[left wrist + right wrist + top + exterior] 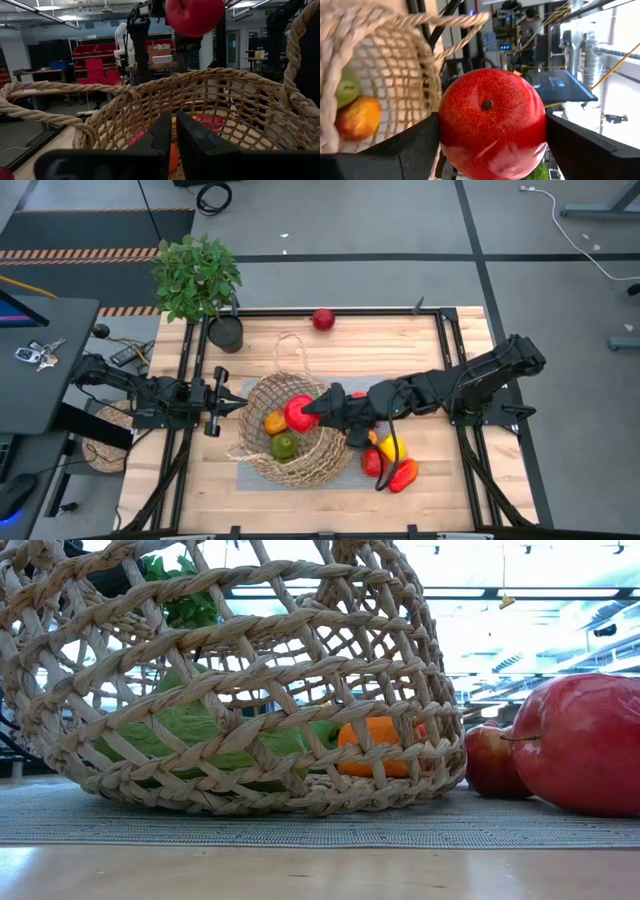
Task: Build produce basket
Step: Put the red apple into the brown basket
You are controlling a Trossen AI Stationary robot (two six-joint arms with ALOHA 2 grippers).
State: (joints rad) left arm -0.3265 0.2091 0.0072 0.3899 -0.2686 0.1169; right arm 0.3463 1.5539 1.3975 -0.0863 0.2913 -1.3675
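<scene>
The tan wicker basket (290, 430) sits on a grey mat in the middle of the table, with a green (285, 446) and an orange piece (274, 422) of produce inside. My right gripper (312, 412) reaches in from the right, over the basket's opening, and is shut on a red apple (490, 125). That apple also shows high above the rim in the left wrist view (194, 15). My left gripper (175, 131) is shut and stands at the basket's left rim (150, 82). More produce (392, 462) lies on the table right of the basket. My right gripper pinches the red apple between its two fingers (415, 145), one on each side (447, 135), with the stem pit turned back toward the wrist. The fingers come nearly level from the table's right. The apple is lifted clear, above the basket's inside. My left gripper's shut tips stand against the basket's left wall; whether they touch it I cannot tell.
A red fruit (323, 319) lies alone at the far edge. A leafy potted plant (200, 280) stands at the far left corner. A flat woven disc (105, 435) lies off the table's left side. In the low view two red apples (590, 740) lie right of the basket.
</scene>
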